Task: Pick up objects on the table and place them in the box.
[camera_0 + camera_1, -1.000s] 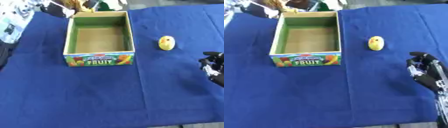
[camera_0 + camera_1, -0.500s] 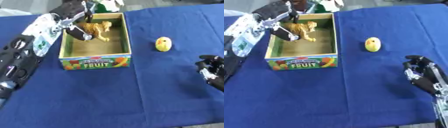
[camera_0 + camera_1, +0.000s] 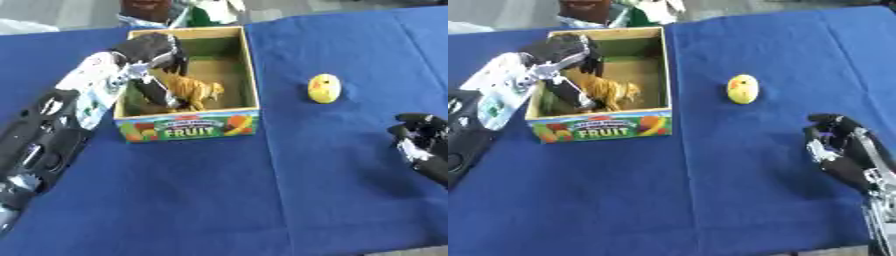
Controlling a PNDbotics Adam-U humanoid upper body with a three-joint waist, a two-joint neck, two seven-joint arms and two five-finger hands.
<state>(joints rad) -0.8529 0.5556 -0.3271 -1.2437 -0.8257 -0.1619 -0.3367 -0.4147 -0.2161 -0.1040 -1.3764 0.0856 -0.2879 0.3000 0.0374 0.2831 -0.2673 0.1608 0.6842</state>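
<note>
A cardboard box with a "FRUIT" label on its front stands at the upper left of the blue table. My left hand reaches down into it from the left, fingers opened beside an orange toy tiger that is low inside the box. A small yellow egg-shaped toy lies on the cloth to the right of the box. At the right edge, below the yellow toy and apart from it, rests my right hand, fingers curled and holding nothing.
Blue cloth covers the whole table. Beyond the far edge behind the box are a dark brown thing and green and white items. My left forearm lies along the left side.
My left arm came in from the upper left carrying the toy tiger and has lowered it into the box. The yellow toy and my right hand have stayed put.
</note>
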